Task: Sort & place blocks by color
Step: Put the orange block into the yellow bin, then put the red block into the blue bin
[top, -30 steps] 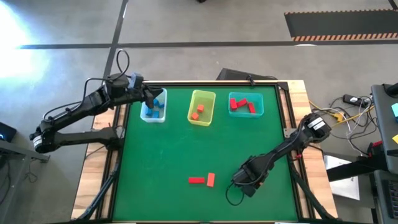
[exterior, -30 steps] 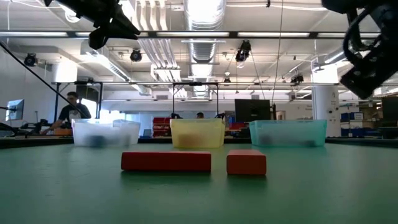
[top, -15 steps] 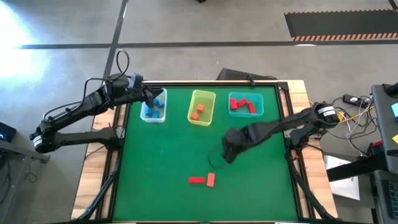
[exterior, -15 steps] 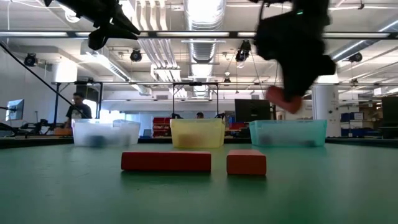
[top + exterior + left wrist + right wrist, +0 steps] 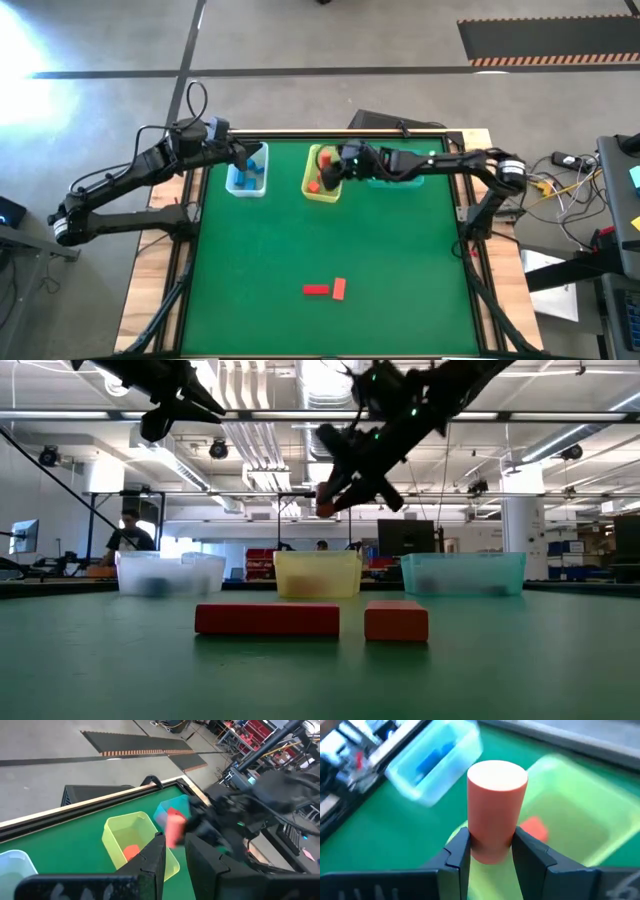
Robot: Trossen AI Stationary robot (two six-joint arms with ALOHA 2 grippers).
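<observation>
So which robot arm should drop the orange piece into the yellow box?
The right one. Its gripper already holds the orange cylinder between its jaws, right above the yellow bin. The left gripper hangs over the clear-bluish bin and holds nothing.

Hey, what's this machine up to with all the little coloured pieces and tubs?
It is sorting blocks by colour. The right end effector holds an orange cylinder block above the yellow bin, which already has orange pieces in it. The left end effector hangs over the clear bin of blue blocks. A red bar and an orange block lie on the green table.
</observation>
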